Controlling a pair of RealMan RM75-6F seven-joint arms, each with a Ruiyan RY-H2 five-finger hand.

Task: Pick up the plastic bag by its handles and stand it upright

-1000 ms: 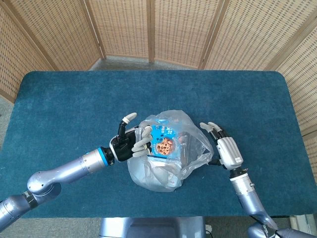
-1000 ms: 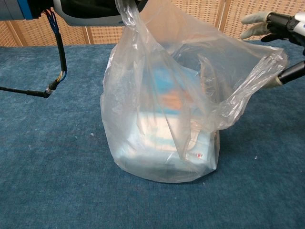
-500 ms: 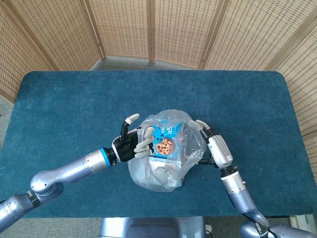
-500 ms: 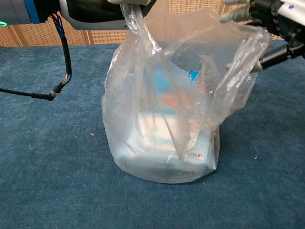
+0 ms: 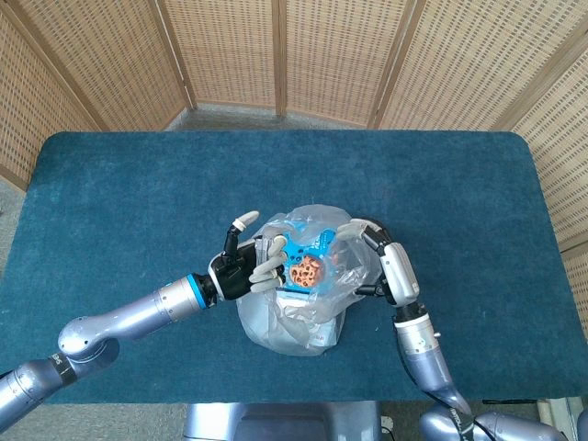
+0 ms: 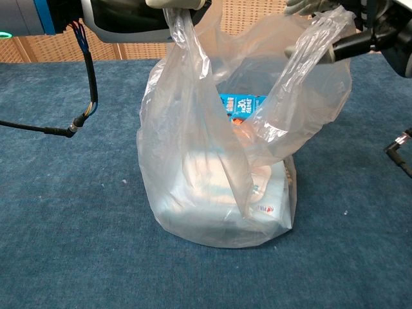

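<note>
Head view: my right hand has moved inward, raising its handle beside my left hand. Each hand grips one handle; the plastic bag stands upright mid-bench, nearly done.

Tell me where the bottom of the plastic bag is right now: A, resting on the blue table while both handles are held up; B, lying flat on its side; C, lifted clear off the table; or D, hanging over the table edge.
A: in the chest view the plastic bag sits on the table, with the left hand and right hand each holding a handle up.
</note>
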